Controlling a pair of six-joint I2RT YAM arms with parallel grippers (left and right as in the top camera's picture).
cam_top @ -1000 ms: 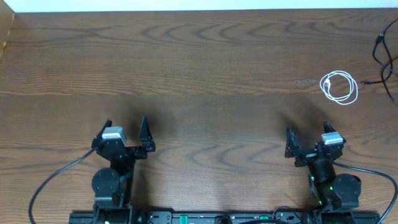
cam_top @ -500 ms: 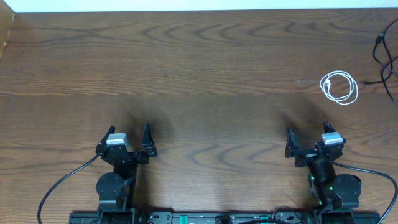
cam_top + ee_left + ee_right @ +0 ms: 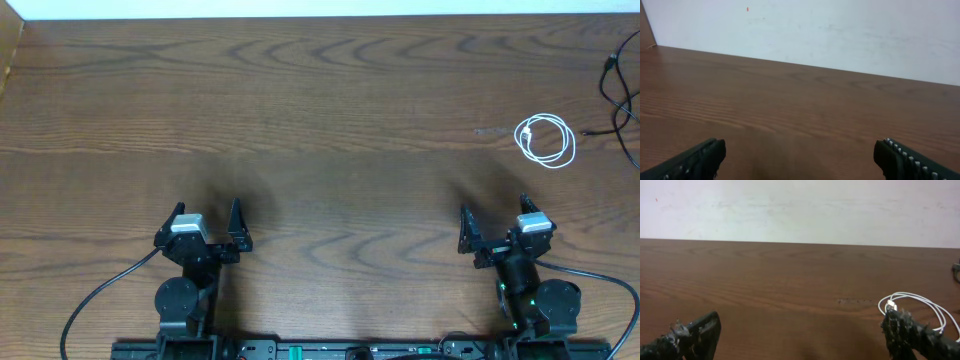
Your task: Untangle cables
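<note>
Lying upper right: white cable (image 3: 545,139), coiled, apart from black cable (image 3: 608,66). Left tool (image 3: 206,212), right tool (image 3: 493,215) wide, empty; separation seemingly done.

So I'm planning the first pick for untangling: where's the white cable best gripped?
Grip the white cable across its right-hand arc, probably straight from above: the coil lies flat on the table, its plug ends bunched at the left. The open right pincer is nearest.

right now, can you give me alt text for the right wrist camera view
A coiled white cable lies on a brown wooden table at the right, just beyond the open right gripper. Its two dark fingers sit in the bottom corners with nothing between them, and a pale wall runs behind.
</note>
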